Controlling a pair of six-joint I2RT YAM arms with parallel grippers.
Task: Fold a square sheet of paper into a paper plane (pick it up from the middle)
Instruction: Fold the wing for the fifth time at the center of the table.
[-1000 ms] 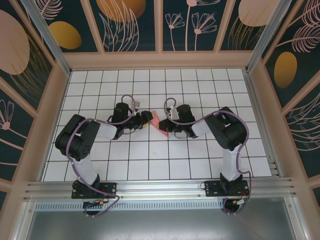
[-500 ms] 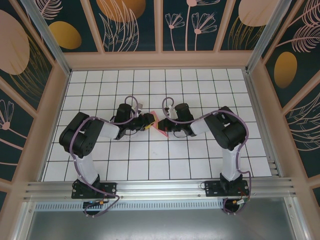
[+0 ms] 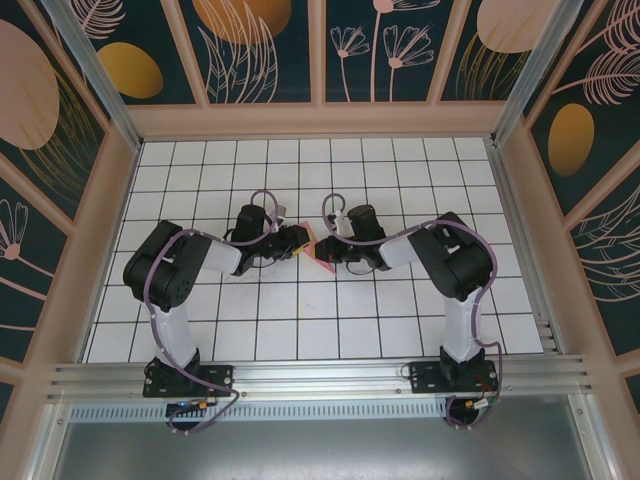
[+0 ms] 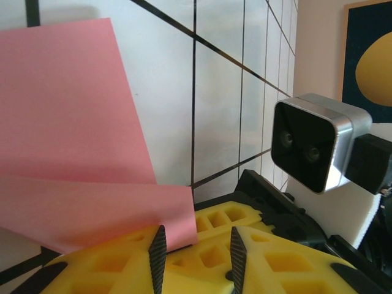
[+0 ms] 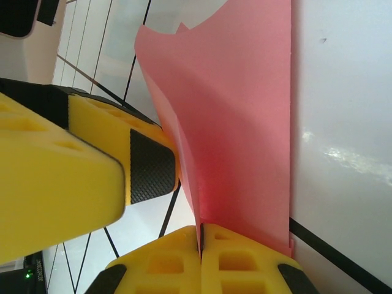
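The pink paper [image 5: 239,122], folded double, is standing curled off the surface [image 5: 343,92], pinched between the right fingers [image 5: 245,269].

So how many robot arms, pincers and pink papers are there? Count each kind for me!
Arms: 2, the left arm and the right arm
Pincers: 2, the left pincer and the right pincer
Paper: 1, the pink paper
Total: 5

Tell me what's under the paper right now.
White gridded table shows beside the paper; the tiles behind it are covered, so I can't tell if anything lies there. The right gripper pinches one edge.
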